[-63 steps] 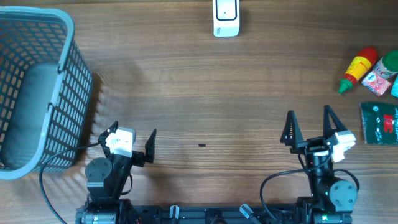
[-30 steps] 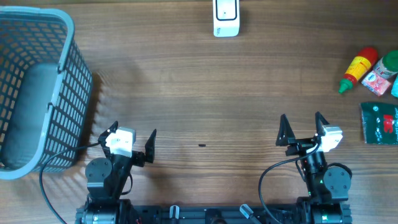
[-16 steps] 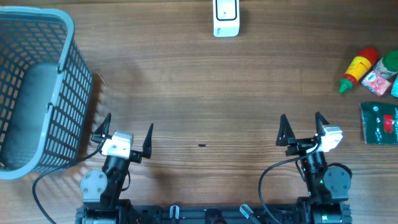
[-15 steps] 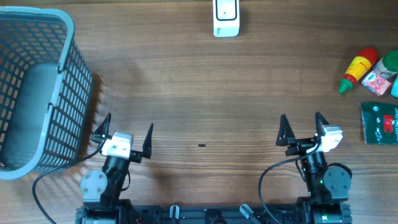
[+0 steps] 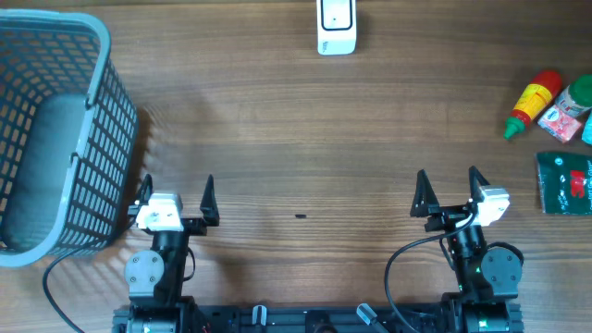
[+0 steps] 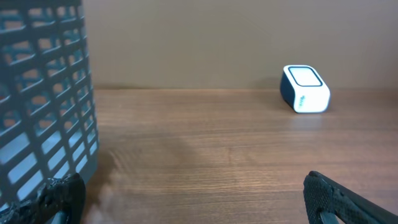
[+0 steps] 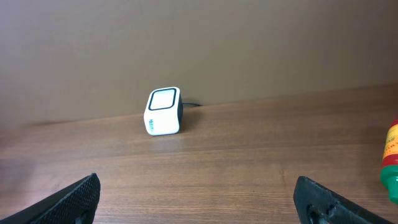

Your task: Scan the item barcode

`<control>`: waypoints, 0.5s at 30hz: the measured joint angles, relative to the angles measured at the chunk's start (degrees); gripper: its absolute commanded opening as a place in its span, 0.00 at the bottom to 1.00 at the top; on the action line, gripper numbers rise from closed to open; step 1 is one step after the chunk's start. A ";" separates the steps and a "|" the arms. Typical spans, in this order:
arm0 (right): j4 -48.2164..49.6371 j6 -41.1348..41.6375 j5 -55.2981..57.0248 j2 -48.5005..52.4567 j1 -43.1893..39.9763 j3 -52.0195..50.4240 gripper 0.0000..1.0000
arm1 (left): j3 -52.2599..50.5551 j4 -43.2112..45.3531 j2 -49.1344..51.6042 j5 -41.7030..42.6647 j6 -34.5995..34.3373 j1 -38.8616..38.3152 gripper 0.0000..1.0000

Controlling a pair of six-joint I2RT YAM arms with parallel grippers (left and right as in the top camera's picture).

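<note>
The white barcode scanner [image 5: 336, 26] stands at the table's far edge, centre; it also shows as a small white box in the left wrist view [image 6: 305, 89] and the right wrist view [image 7: 164, 111]. The items lie at the right edge: a red and yellow bottle [image 5: 534, 102], a green-capped pack [image 5: 573, 104] and a dark green packet [image 5: 564, 182]. No barcode can be made out. My left gripper [image 5: 178, 185] and right gripper [image 5: 448, 180] both stand open near the front edge, with nothing between their fingers [image 6: 196, 205] [image 7: 199, 199].
A tall grey-blue mesh basket [image 5: 55, 129] fills the left side, close to my left gripper, and its wall shows in the left wrist view [image 6: 43, 93]. A small dark speck [image 5: 301, 216] lies on the wood between the arms. The bottle [image 7: 392, 155] peeks in at the right wrist view's edge.
My left gripper has swung from a rightward tilt to point straight ahead and shifted left, toward the basket. The right gripper moved slightly left and down earlier, then held still.
</note>
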 measured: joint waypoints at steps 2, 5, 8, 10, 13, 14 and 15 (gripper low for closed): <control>0.00 0.00 0.00 0.00 0.00 0.00 1.00 | -0.09 0.00 0.00 -0.76 -1.01 0.00 1.00; 0.00 0.00 0.00 0.00 0.00 0.00 1.00 | -0.09 0.00 0.00 -1.62 -1.97 0.00 1.00; 0.00 0.00 0.00 0.00 0.00 0.00 1.00 | -0.09 0.02 0.00 -1.75 -2.23 0.00 1.00; 0.00 0.02 0.00 0.00 0.00 0.00 1.00 | -0.09 0.09 0.00 -1.86 -2.40 0.00 1.00; 0.00 0.00 0.00 0.00 0.00 0.00 1.00 | -0.13 0.22 0.00 -2.03 -2.58 0.00 1.00; 0.00 0.00 0.00 0.00 0.00 0.00 1.00 | -0.13 0.22 0.00 -2.05 -2.56 0.00 1.00; 0.00 0.00 0.00 0.00 0.00 0.00 1.00 | -0.13 0.24 0.00 -2.05 -2.56 0.00 1.00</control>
